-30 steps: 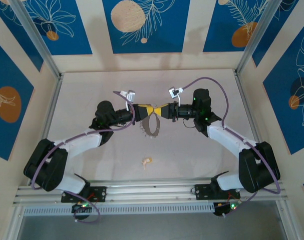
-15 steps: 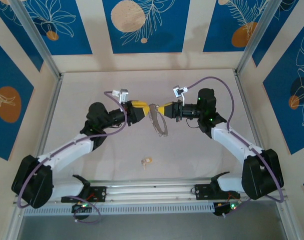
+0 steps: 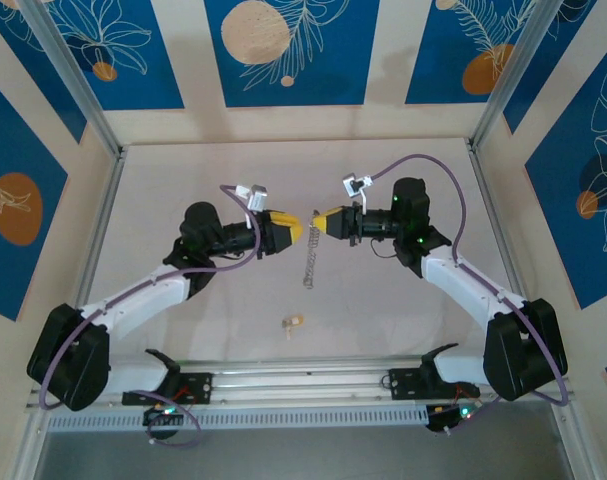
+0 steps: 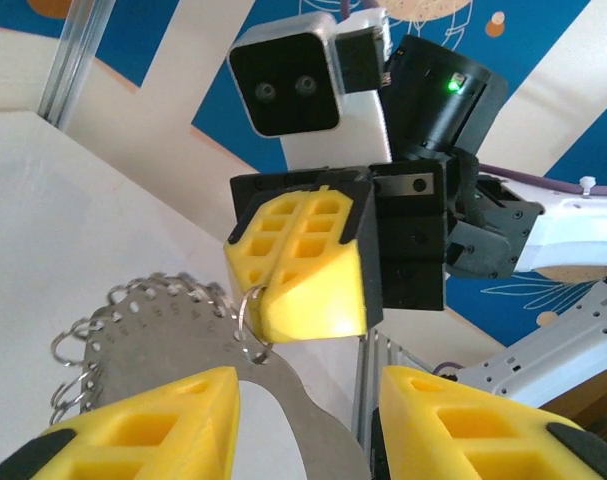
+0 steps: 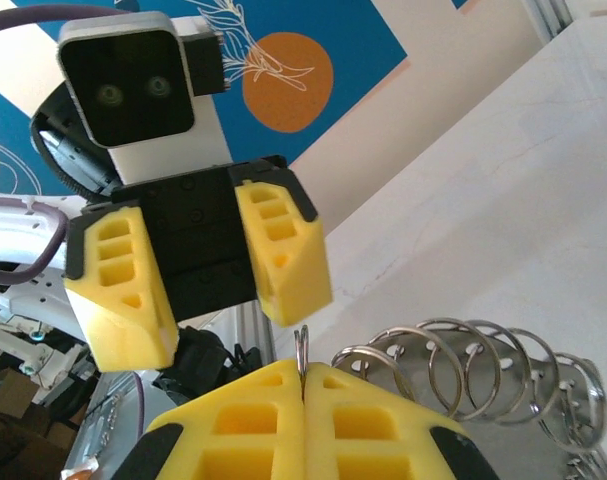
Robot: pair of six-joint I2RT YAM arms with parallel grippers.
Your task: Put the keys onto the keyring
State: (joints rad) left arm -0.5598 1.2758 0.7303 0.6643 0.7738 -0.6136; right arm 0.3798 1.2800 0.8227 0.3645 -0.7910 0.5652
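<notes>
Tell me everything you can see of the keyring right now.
The keyring is a thin grey metal band punched with small holes, many little wire rings threaded along its edge. It dangles from the shut right pincer, which pinches one small ring at its top. The open left pincer sits close beside it without gripping.

The keyring (image 4: 173,330) is made of grey metal: a flat, dull plate pierced with small holes and hung with thin, shiny wire loops. The key (image 3: 295,321) is finished in pale gold, too small for its surface to be judged. The fingers (image 5: 283,250) of the left claw (image 3: 297,232) and the right claw (image 5: 303,378) are moulded in matt yellow plastic with recessed cells, backed by black plastic. The bench (image 3: 183,180) is surfaced in something pale, smooth and matt
</notes>
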